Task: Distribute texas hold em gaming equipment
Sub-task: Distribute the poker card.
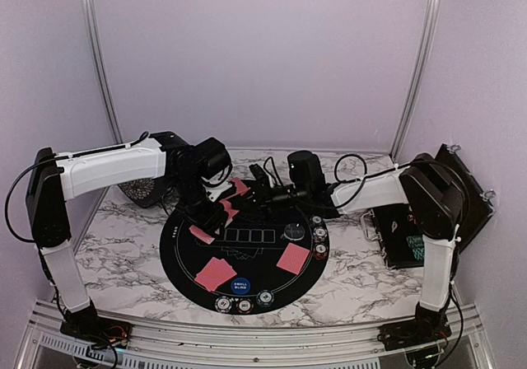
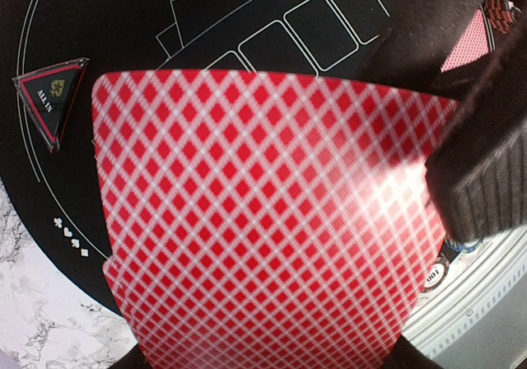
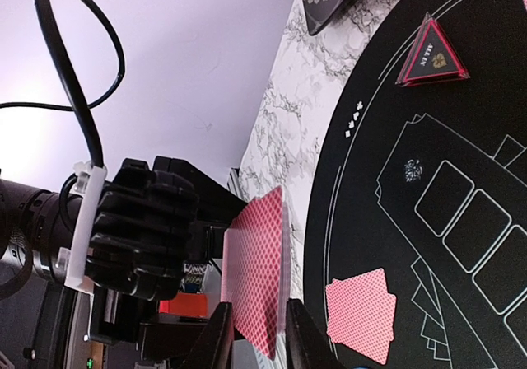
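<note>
My left gripper (image 1: 217, 207) is shut on a stack of red-backed playing cards (image 2: 263, 221) that it holds up on edge over the far left of the round black mat (image 1: 272, 263). My right gripper (image 3: 255, 332) straddles the free edge of those cards (image 3: 257, 270), jaws narrow, one finger on each side. Card piles (image 1: 216, 272) (image 1: 293, 258) (image 1: 200, 235) lie face down on the mat. The black triangular marker (image 3: 432, 54) sits near the mat's rim. A blue button (image 1: 240, 285) and a dark-grey button (image 1: 295, 231) also rest on the mat.
Striped chips lie at the mat's near rim (image 1: 244, 305) and its right rim (image 1: 320, 235). A black chip case (image 1: 408, 239) stands open at the right. A dark patterned object (image 1: 140, 192) sits at the back left. The two wrists meet closely above the mat.
</note>
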{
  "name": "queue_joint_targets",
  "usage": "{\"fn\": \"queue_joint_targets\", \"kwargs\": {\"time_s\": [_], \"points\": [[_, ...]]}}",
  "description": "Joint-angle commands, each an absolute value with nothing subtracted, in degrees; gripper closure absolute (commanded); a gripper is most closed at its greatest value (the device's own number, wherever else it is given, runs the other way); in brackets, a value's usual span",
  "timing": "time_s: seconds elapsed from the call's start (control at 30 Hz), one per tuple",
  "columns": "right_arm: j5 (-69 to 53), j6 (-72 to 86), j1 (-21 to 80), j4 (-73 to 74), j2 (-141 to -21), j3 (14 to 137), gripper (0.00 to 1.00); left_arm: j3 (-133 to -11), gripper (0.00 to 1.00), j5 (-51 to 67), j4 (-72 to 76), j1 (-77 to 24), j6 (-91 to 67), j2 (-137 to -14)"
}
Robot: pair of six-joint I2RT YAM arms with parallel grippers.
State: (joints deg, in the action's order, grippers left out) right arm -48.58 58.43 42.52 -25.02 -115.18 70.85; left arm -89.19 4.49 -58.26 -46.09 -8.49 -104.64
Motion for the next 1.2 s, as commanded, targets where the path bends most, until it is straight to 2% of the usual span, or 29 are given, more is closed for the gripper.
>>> {"fn": "queue_joint_targets", "kwargs": {"time_s": [0.0, 0.33, 0.57, 1.17], "points": [[-49.5, 59.1, 42.8, -27.2, -113.1, 70.6, 0.8, -89.3, 0.43, 4.7, -59.1, -45.8, -7.8, -104.1], [-50.3, 59.9, 43.1, -28.1, -113.8, 70.8, 0.88, -88.9, 0.43, 4.7, -58.9, -45.8, -7.9, -103.7], [-51.0, 60.9, 43.0, -28.8, -114.0, 70.9, 1.0, -88.6, 0.43, 4.7, -58.9, -45.8, -7.9, -103.6], [-50.4, 63.1, 39.1, -31.5, -109.7, 66.9, 1.0, -86.4, 0.43, 4.7, -57.8, -45.4, -8.2, -102.6]]}}
